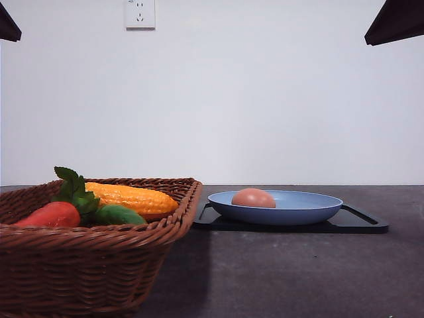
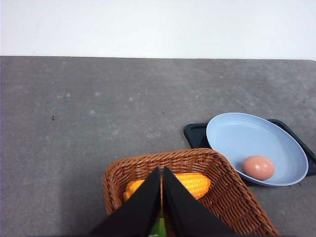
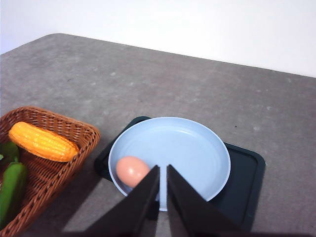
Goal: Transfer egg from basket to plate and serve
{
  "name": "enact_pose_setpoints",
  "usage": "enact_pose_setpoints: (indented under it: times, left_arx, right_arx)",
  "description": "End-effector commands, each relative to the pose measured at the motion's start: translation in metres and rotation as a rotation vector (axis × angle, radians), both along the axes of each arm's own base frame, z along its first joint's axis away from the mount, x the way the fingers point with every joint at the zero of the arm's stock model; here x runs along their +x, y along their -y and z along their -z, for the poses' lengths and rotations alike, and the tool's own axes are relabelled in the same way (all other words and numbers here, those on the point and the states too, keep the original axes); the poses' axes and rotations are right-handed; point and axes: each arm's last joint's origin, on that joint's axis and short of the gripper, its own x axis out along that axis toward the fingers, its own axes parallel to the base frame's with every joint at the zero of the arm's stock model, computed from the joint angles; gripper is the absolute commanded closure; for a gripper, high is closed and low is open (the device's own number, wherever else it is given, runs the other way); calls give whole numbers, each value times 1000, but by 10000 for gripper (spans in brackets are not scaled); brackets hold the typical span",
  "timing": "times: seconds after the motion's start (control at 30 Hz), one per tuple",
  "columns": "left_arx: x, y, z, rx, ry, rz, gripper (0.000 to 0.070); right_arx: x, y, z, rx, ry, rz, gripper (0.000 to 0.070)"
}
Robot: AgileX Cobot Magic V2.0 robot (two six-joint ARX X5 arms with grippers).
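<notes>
The left gripper (image 2: 162, 170) hangs over the near part of the wicker basket (image 2: 232, 197), its black jaws drawn together to a thin slit, nothing between them; the corn cob (image 2: 190, 183) lies just past their tips. The right gripper (image 3: 163, 169) hovers above the near rim of the blue plate (image 3: 197, 148), jaws likewise nearly touching and empty, with the egg (image 3: 131, 170) resting in the plate just beside one fingertip. The plate sits on a black tray (image 3: 244, 180), set close against the basket. Beyond them runs a mottled dark grey tabletop (image 2: 98, 98), bare up to a plain white wall (image 1: 265, 99) bearing a socket (image 1: 140, 13).
</notes>
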Motion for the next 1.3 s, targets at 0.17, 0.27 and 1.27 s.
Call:
enact_pose_setpoints:
  times: [0.17, 0.27, 1.27]
  left_arx:
    - [-27, -18, -12, 138, 135, -30, 700]
    - [-46, -34, -19, 112, 226, -111, 700]
    - [-29, -61, 120, 106, 93, -376, 700]
  right_arx:
    - [0, -1, -3, 4, 14, -6, 700]
    - [0, -1, -3, 4, 14, -5, 700]
    - [0, -1, -3, 4, 14, -6, 700]
